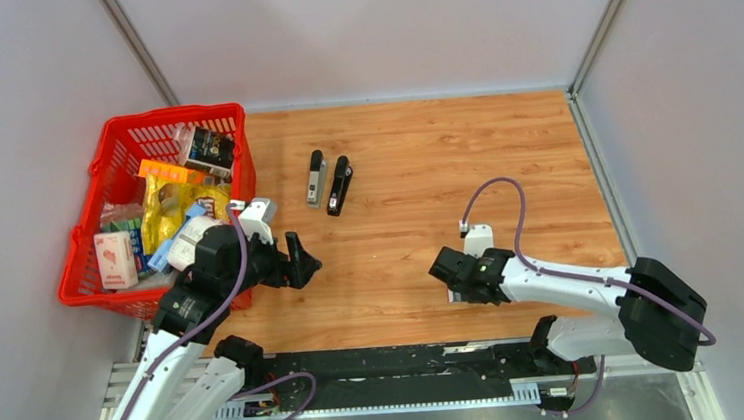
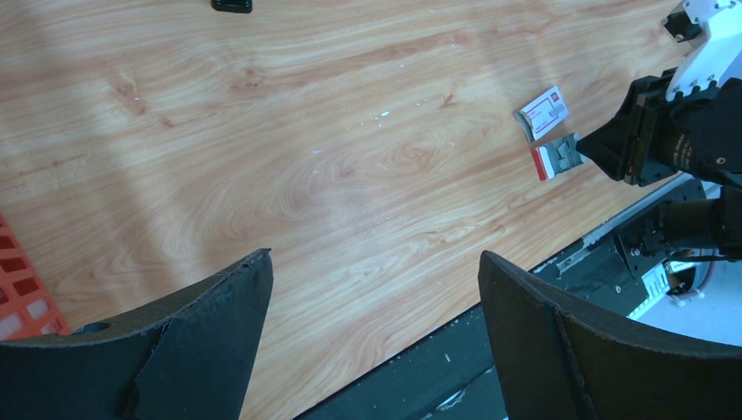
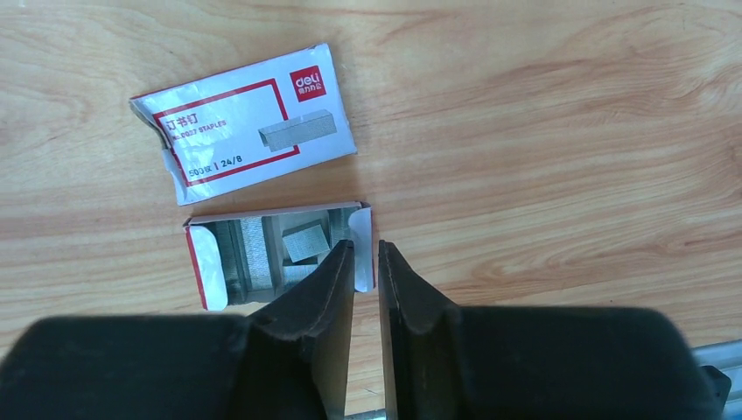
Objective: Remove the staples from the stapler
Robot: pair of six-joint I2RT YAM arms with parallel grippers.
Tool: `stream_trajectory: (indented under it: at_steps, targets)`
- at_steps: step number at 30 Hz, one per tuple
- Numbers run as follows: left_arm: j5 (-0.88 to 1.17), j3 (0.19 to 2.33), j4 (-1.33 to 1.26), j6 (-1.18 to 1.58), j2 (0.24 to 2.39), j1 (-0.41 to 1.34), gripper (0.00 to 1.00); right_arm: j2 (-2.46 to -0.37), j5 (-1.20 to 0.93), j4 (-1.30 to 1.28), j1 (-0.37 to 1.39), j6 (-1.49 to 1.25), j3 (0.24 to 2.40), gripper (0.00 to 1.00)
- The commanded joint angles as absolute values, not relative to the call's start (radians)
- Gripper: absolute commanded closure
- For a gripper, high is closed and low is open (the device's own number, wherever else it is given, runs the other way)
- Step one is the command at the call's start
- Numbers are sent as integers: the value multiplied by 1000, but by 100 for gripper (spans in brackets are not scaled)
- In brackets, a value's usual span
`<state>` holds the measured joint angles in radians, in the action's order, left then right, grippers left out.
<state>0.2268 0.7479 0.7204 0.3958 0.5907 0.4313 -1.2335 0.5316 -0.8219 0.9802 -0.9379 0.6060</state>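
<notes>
Two black staplers (image 1: 316, 177) (image 1: 339, 184) lie closed side by side at mid-table, closer to my left gripper than to my right. Silvery staples (image 3: 306, 242) lie in an open white-and-red cardboard tray (image 3: 203, 262) on the wood, just below its empty sleeve (image 3: 249, 118). My right gripper (image 3: 366, 249) is nearly closed, with the tray's right end wall between its fingertips. My left gripper (image 2: 376, 289) is open and empty above bare wood near the front edge, beside the basket. The tray (image 2: 553, 157) and sleeve (image 2: 544, 109) also show in the left wrist view.
A red basket (image 1: 170, 114) full of packets and boxes stands at the left. Grey walls close the table on three sides. The black rail (image 1: 390, 364) with the arm bases runs along the front edge.
</notes>
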Motion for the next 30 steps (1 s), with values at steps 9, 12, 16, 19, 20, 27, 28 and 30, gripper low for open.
stream_trajectory:
  at_steps: [9, 12, 16, 19, 20, 27, 28, 30]
  targets:
    - [232, 747, 692, 393, 589, 428, 5, -1174, 558, -859, 977, -962, 634, 77]
    - [232, 747, 692, 393, 591, 428, 5, -1178, 564, -859, 977, -963, 630, 77]
    - [233, 749, 689, 394, 591, 428, 5, -1200, 569, -856, 977, -965, 635, 79]
    - [235, 747, 690, 391, 591, 428, 5, -1210, 571, -853, 976, -963, 637, 80]
    - [235, 747, 690, 393, 592, 428, 5, -1213, 572, -851, 977, -962, 637, 80]
    - [235, 747, 692, 393, 591, 428, 5, -1233, 568, -833, 973, -957, 632, 80]
    - [235, 747, 690, 393, 591, 428, 5, -1236, 566, -828, 971, -957, 630, 80]
    - [236, 747, 689, 393, 591, 428, 5, -1244, 561, -816, 966, -953, 629, 80]
